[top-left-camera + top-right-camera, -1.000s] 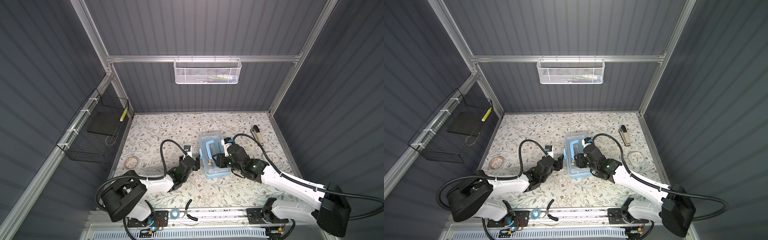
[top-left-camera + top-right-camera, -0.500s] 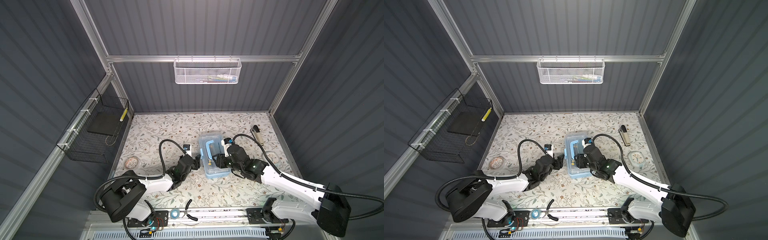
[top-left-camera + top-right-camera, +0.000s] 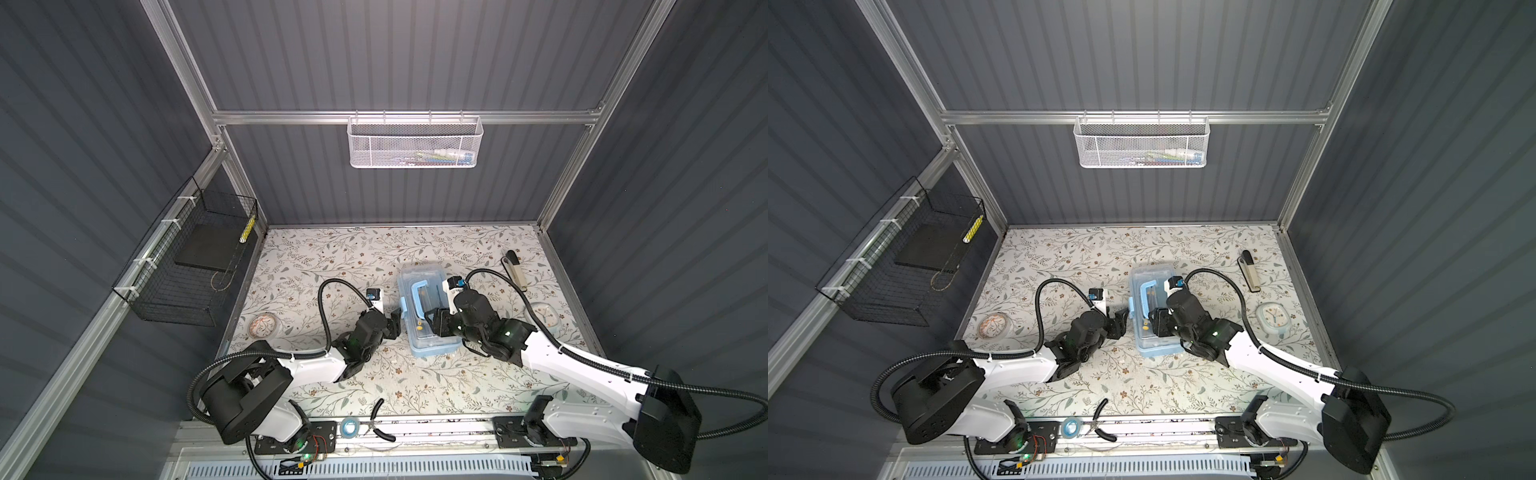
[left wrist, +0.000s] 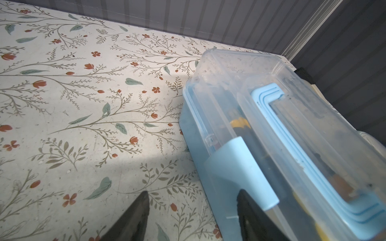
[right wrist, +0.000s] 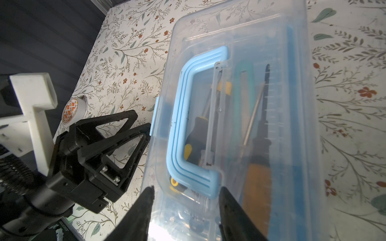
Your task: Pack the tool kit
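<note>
Right now my left claw (image 4: 192, 193) gapes empty, one finger (image 4: 250, 212) against the blue latch (image 4: 236, 164) of the lidded tool box (image 3: 415, 272) at the middle of the table (image 3: 332, 257), and my right claw (image 5: 184, 188) hangs open and empty over its lid (image 5: 271, 41).

Surface inspected: a flat table (image 3: 332, 257) with a pale floral-print covering, walled on three sides. At its centre stands a light blue tool box (image 3: 417, 332) with a clear lid shut over it and its handle folded flat. Also lying directly on the covering, each well apart from the box, are a tape roll (image 3: 264, 325) at 9 o'clock, a black-and-beige hand tool (image 3: 514, 270) at 2 o'clock, a pale rounded-square object (image 3: 543, 316) at 3 o'clock, and black-handled pliers (image 3: 380, 419) at 6 o'clock, straddling the front edge.
</note>
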Action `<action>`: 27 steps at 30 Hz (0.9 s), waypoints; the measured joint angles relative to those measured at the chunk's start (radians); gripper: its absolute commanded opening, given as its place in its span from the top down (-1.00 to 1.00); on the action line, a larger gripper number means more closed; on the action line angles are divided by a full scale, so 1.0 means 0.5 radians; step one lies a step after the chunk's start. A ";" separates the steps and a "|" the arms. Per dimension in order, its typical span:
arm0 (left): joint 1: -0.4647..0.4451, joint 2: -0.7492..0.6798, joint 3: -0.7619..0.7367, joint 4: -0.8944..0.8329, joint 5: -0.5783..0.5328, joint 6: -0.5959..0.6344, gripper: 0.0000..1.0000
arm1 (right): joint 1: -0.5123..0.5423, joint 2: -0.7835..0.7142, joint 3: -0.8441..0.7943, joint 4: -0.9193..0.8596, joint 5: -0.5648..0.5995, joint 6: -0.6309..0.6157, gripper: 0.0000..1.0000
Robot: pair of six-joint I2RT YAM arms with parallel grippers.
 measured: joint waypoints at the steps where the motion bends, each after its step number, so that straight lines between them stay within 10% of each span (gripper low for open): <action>1: 0.000 0.002 0.005 0.000 0.001 -0.002 -0.34 | 0.000 0.001 0.000 0.005 0.000 0.000 -0.04; 27: 0.014 0.076 0.099 0.021 0.049 -0.077 -0.07 | 0.000 0.033 0.000 0.038 0.006 -0.001 -0.03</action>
